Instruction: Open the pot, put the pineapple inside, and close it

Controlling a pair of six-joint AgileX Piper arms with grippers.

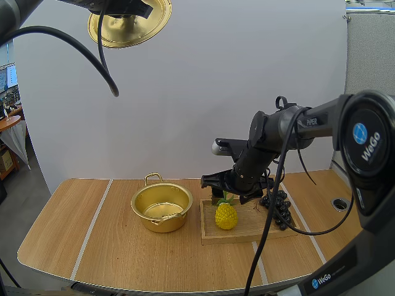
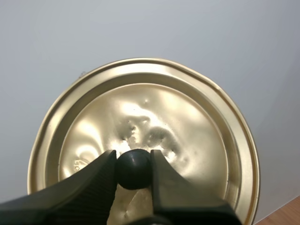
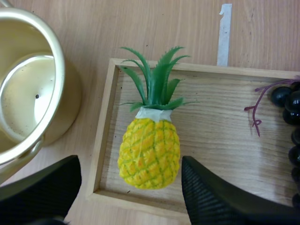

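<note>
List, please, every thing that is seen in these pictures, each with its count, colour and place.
table: 1, light wood, under everything
pot: 1, gold, open, on the table beside the tray
lid: 1, gold, held high in the air, off the pot
knob: 1, black, on the lid
tray: 1, wood, on the table beside the pot
pineapple: 1, yellow with green leaves, on the tray, at the end nearer the pot
grapes: 1 bunch, dark, at the tray's far end from the pot
left hand: 1, black, shut on the knob
right hand: 1, black, open, above the pineapple
</note>
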